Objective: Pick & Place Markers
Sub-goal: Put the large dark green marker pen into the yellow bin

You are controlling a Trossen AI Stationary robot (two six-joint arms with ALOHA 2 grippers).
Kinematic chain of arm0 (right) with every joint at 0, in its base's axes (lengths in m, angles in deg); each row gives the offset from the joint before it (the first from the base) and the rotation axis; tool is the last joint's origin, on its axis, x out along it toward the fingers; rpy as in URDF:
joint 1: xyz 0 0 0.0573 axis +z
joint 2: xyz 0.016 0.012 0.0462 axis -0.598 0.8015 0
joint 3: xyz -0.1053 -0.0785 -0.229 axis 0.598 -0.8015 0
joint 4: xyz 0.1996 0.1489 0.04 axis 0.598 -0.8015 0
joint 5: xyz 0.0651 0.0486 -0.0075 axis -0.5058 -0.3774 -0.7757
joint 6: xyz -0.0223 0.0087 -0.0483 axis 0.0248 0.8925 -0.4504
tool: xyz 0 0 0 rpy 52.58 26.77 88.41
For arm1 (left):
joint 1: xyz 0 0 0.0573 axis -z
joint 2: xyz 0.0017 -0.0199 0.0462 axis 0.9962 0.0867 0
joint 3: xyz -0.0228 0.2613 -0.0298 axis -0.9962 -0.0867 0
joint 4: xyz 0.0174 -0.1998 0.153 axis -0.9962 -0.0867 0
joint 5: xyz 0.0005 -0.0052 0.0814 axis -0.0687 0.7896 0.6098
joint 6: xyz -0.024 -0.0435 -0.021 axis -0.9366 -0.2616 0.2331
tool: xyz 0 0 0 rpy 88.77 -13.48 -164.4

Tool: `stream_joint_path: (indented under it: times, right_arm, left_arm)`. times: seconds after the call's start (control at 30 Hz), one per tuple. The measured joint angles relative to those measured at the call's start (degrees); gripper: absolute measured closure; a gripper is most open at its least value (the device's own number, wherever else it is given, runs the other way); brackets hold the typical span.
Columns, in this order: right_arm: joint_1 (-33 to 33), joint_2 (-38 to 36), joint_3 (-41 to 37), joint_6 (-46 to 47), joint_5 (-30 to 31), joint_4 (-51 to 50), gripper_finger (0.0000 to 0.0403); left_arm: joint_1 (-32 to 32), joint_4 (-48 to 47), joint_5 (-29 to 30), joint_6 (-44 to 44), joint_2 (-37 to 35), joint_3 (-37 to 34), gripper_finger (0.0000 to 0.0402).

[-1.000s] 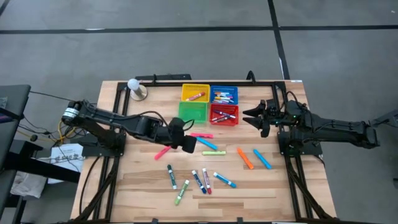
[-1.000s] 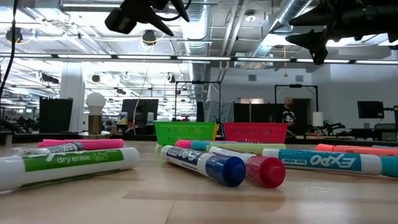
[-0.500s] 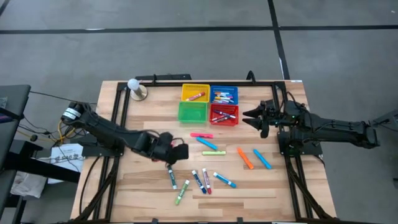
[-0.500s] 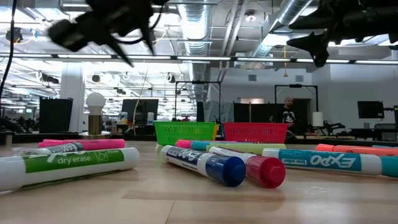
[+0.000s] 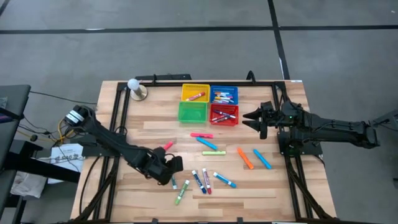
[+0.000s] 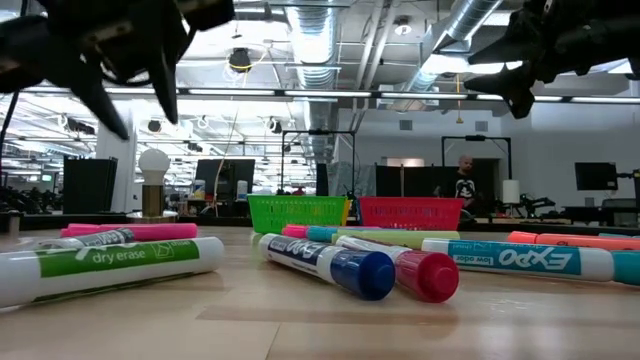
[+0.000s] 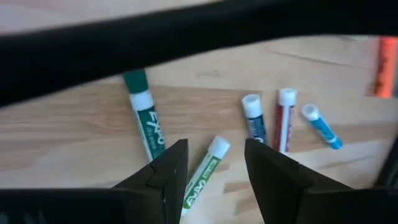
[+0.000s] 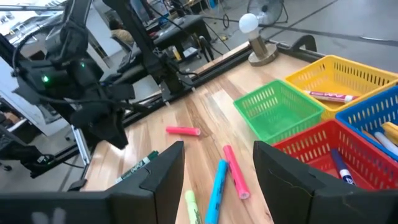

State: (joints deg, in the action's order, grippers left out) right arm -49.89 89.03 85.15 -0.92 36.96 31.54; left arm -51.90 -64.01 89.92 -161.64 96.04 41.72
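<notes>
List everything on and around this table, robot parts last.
Baskets: four; yellow, blue, green, red; table's far middle.
Binned markers: several; mixed colours; in the yellow, blue and red baskets.
Loose markers: about eleven; mixed colours; table's middle and near side.
Lamp: one; white bulb; far left corner.
Person: one; dark clothes; room behind.
Left end effector: one; dark; open above the near markers.
Right end effector: one; dark; open beside the red basket.
</notes>
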Motion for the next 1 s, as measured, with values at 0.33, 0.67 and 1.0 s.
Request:
stream_joint_path:
  times: [0.33,0.67,1.0]
  right_arm:
    - [-0.07,0.00,0.00,-0.12,0.02,0.01,0.0221]
    - [-0.09,0.00,0.00,-1.49,0.15,0.01,0.0219]
    - [-0.09,0.00,0.00,-1.49,0.12,0.01,0.0222]
  left_arm:
    - [0.78,2.93,-9.33,-2.30,7.71,-0.10,0.0244]
    - [0.61,3.58,-9.58,-2.39,12.58,-0.14,0.0244]
    - [0.48,4.58,-11.29,-2.24,16.65,0.21,0.0244]
